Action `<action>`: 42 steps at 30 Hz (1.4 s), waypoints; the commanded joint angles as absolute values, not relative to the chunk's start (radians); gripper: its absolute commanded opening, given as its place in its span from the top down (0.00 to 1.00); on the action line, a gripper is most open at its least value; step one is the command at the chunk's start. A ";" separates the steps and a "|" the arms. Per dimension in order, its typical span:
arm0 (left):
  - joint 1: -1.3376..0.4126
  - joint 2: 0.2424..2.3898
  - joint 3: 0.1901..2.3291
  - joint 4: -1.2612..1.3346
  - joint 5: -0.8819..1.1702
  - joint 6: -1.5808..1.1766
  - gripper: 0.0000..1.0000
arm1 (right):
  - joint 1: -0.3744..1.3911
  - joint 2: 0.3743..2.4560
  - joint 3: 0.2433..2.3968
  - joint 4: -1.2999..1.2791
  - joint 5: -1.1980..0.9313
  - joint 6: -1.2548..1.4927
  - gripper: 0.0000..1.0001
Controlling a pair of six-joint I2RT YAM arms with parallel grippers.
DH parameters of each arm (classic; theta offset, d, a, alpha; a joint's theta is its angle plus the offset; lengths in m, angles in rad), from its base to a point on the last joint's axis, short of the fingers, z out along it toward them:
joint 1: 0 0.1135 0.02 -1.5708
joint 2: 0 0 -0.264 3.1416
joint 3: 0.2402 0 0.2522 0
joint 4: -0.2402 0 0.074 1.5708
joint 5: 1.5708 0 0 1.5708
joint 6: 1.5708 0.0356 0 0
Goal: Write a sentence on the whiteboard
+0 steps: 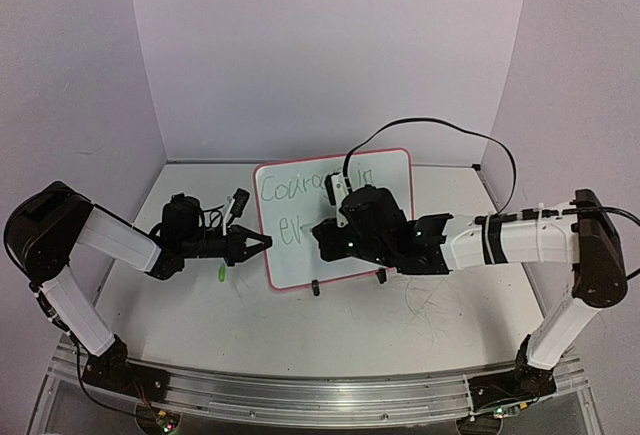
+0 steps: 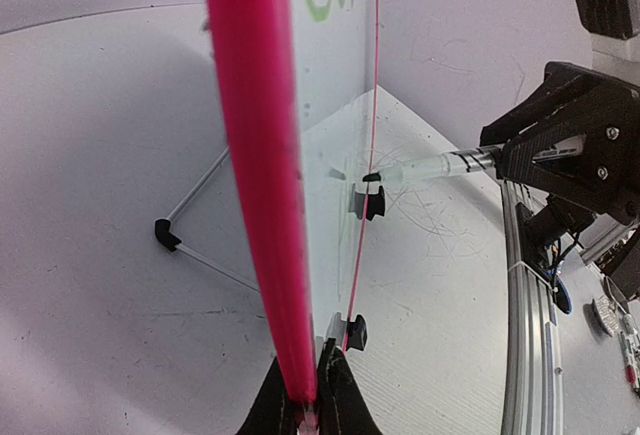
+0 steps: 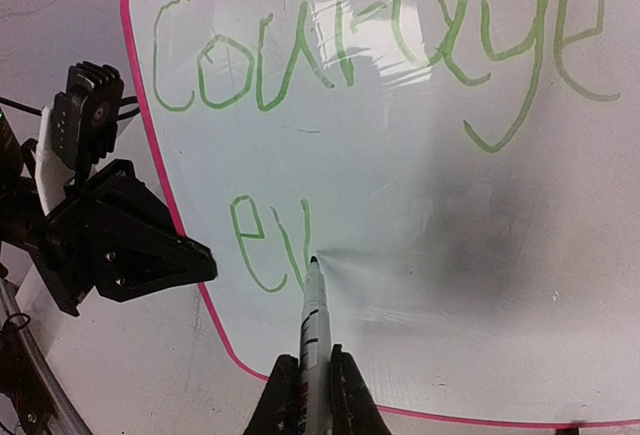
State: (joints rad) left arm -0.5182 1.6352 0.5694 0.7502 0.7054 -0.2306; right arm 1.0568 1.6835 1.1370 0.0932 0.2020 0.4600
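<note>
Touching marker point(image 3: 313, 310) tip to the whiteboard point(image 1: 300, 260), second line

Board stands upright mid-table, toward the far edge. Left gripper point(image 2: 305, 395) is pinched onto its pink left rim. Right gripper point(image 3: 308, 380) is clamped around the marker, tip on the board right after "ev". The green sentence point(image 3: 345, 50) reads "Courage in" up top, "ev" below.
</note>
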 commanded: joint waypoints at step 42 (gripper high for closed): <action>-0.512 1.606 0.600 0.738 0.606 -0.153 1.00 | 1.035 1.728 1.216 0.079 0.273 0.479 1.00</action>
